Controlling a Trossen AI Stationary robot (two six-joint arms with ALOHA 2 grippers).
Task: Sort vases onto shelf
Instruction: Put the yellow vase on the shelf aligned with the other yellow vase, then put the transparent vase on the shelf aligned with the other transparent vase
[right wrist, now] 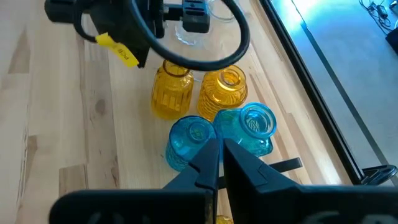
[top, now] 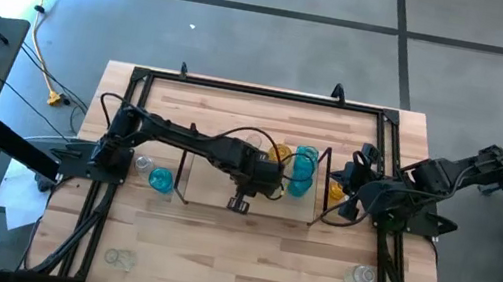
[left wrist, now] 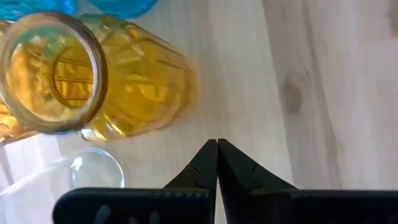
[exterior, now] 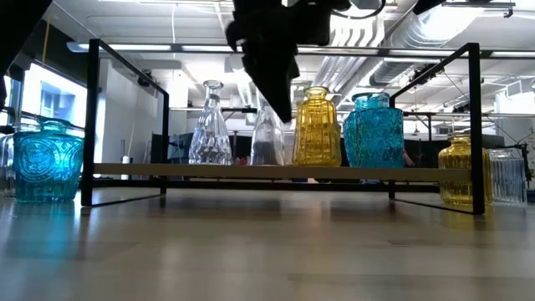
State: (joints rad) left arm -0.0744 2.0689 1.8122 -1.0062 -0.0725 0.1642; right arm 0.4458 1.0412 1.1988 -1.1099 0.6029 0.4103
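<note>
The left gripper (left wrist: pixel 217 163) hangs over the shelf (top: pixel 212 201) near the table's centre, fingers pressed together and holding nothing. Just past its tips stands a yellow vase (left wrist: pixel 93 81), with a clear vase (left wrist: pixel 74 180) beside it. Judging by the empty, closed fingers next to the lined-up glass, this arm looks to be between a placement and its next pick.

On the shelf the vases stand upright and grouped by colour: clear ones (exterior: pixel 211 125) toward 9 o'clock, then yellow (exterior: pixel 316 127), then blue (exterior: pixel 374 130) toward 3 o'clock. That grouping is presumably the sort itself.

The right gripper (right wrist: pixel 219 163) waits at the shelf's 3 o'clock end, its fingers also closed on nothing, looking down on two blue vases (right wrist: pixel 249 127) and two yellow ones behind them.

Several vases remain off the shelf: a blue one (top: pixel 160 179) and a clear one (top: pixel 142 163) just outside its 9 o'clock frame, a yellow one (top: pixel 336 189) just outside the 3 o'clock frame, and clear ones at 7 o'clock (top: pixel 119 259) and 5 o'clock (top: pixel 363 275) near the table's front edge. The task seems roughly half done.
</note>
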